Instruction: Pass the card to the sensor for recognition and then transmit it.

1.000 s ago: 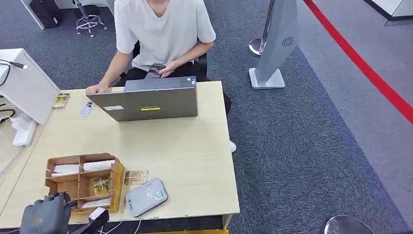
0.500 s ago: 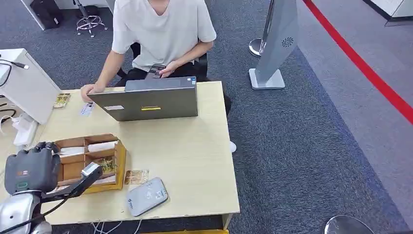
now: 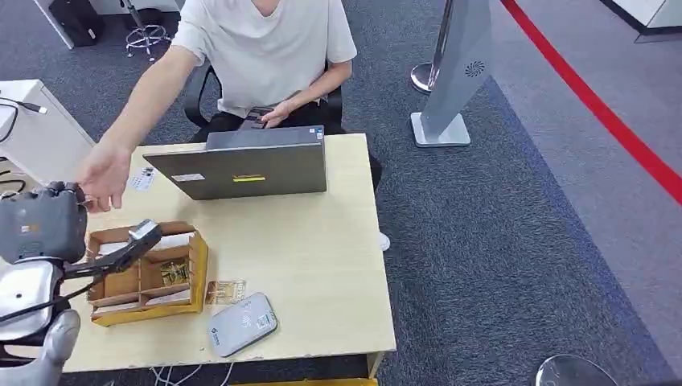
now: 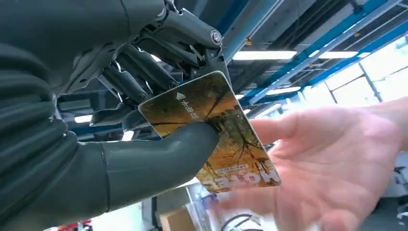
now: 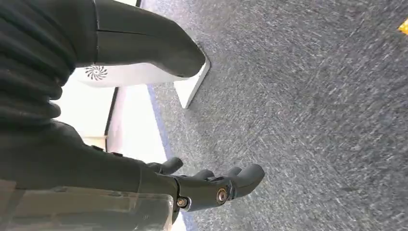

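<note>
My left hand (image 3: 36, 226) is raised over the table's left edge, beside the wooden card box (image 3: 198, 269). In the left wrist view this hand (image 4: 144, 120) pinches a yellow autumn-tree card (image 4: 214, 132) between thumb and fingers. A person's open hand (image 4: 332, 163) is just behind the card, palm toward it; I cannot tell whether it touches the card. In the head view that person's hand (image 3: 104, 177) reaches over from behind the laptop. The grey-white card sensor (image 3: 242, 324) lies near the table's front edge. My right hand (image 5: 202, 185) hangs over carpet, fingers loosely apart, holding nothing.
A grey laptop (image 3: 245, 167) stands at the table's far side, with the seated person behind it. Another card (image 3: 224, 291) lies between box and sensor. A white device (image 3: 40, 137) sits at far left. A grey stand (image 3: 458, 72) is on the carpet to the right.
My left arm has risen from the table's front edge up past the card box to the far left. The person's hand left the table and reached out toward my hand.
</note>
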Controlling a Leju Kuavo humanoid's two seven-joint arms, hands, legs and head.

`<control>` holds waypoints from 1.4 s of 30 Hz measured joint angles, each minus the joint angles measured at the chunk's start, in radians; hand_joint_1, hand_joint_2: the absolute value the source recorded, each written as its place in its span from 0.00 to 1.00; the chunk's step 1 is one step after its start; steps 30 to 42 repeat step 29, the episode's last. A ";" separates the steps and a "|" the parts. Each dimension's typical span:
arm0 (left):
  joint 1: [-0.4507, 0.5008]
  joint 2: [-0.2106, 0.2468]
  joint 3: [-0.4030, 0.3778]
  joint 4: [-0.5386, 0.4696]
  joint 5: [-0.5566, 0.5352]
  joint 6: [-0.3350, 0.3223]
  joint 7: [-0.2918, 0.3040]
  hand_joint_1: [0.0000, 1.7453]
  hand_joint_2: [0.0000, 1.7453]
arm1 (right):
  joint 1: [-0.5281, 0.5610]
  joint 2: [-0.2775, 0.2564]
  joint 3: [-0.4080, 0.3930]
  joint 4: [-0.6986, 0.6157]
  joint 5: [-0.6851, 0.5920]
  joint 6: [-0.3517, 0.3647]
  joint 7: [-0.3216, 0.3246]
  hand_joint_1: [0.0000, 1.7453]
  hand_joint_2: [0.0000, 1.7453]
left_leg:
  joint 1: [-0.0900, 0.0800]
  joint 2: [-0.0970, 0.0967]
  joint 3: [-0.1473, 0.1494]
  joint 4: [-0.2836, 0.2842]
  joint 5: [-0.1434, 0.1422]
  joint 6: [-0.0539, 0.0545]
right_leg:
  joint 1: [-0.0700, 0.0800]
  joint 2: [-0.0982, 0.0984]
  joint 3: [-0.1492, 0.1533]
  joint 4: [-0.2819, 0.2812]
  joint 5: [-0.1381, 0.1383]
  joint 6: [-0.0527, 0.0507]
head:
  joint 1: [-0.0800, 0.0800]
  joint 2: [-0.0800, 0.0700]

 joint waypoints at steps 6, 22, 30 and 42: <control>-0.117 0.022 -0.090 0.110 0.000 -0.024 0.036 1.00 1.00 | -0.003 -0.010 0.009 0.000 0.000 0.013 0.013 0.00 1.00 | 0.000 0.000 -0.001 0.001 0.001 0.000 | 0.000 0.001 -0.001 0.000 0.000 0.000 | 0.000 0.000; -0.199 0.019 -0.163 0.172 0.000 -0.046 0.045 1.00 1.00 | -0.003 -0.016 0.011 0.000 0.000 0.018 0.014 0.00 1.00 | 0.000 0.005 -0.004 0.001 -0.001 0.002 | 0.000 0.006 -0.005 -0.001 0.000 0.001 | 0.000 0.000; -0.215 -0.004 -0.175 0.173 0.000 -0.057 -0.003 0.00 1.00 | -0.005 -0.016 0.017 0.000 0.000 0.021 0.004 0.00 1.00 | 0.000 0.004 -0.006 0.001 -0.001 0.002 | 0.000 0.006 -0.006 -0.002 0.000 0.001 | 0.000 0.000; -0.215 -0.004 -0.175 0.173 0.000 -0.057 -0.003 0.00 1.00 | -0.005 -0.016 0.017 0.000 0.000 0.021 0.004 0.00 1.00 | 0.000 0.004 -0.006 0.001 -0.001 0.002 | 0.000 0.006 -0.006 -0.002 0.000 0.001 | 0.000 0.000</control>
